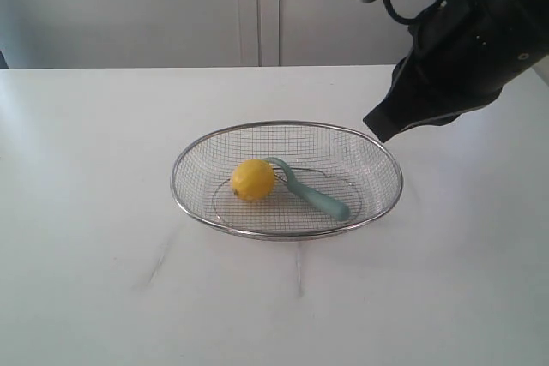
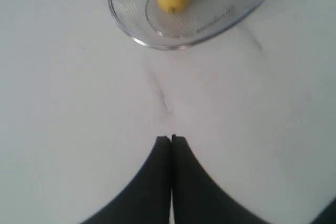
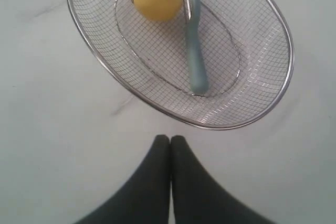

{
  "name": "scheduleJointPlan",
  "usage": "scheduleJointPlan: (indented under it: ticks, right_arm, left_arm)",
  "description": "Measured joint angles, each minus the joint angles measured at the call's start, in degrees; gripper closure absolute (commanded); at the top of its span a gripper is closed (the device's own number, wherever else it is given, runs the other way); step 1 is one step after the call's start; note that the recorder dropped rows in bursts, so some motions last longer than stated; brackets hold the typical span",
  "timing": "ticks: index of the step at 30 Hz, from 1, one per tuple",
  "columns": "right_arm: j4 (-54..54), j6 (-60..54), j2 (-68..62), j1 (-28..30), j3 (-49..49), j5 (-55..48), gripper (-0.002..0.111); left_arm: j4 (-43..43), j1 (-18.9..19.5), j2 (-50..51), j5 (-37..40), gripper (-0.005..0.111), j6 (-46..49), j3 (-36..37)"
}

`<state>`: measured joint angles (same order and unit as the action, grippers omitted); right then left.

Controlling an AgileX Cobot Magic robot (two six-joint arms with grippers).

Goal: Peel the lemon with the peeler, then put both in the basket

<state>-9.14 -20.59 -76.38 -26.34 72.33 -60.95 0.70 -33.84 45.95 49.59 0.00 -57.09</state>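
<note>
Exterior view shows you the lemon [image 1: 253, 179] and the peeler [image 1: 317, 195] both lying inside the basket [image 1: 174, 182], which stands in the middle of the table [image 1: 86, 255]; the lemon touches the curved head of the peeler, and the handle points away toward the right side of the basket floor. The right gripper [image 3: 169, 139] is clenched with nothing in it and hangs apart from the basket, near the right part of its rim; the left gripper [image 2: 171, 139] is also clenched and empty, well apart over the bare table. I judge the placing as done; whether the skin is really peeled, I cannot tell, it looks whole and yellow. Be careful with the right arm; if it moves low across the rim, it may catch the wire edge and tip the basket, and then the round lemon can roll out.
</note>
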Motion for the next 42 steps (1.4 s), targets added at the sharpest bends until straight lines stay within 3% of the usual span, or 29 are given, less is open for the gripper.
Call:
scheduleJointPlan:
  ticks: [3,6,42]
  right_arm:
    - [-1.06,0.00,0.00,0.00,0.00,0.96,0.108]
    - [-1.21,0.00,0.00,0.00,0.00,2.86,0.108]
    - [-1.36,0.40,-0.06,0.00,0.00,5.39,0.108]
  left_arm:
    - [0.00,0.00,-3.31,-6.80,0.107,-0.80,4.05]
    - [0.00,0.00,-3.97,-8.56,0.107,-0.98,6.34]
    - [0.00,0.00,-4.08,-9.44,0.107,-0.98,6.88]
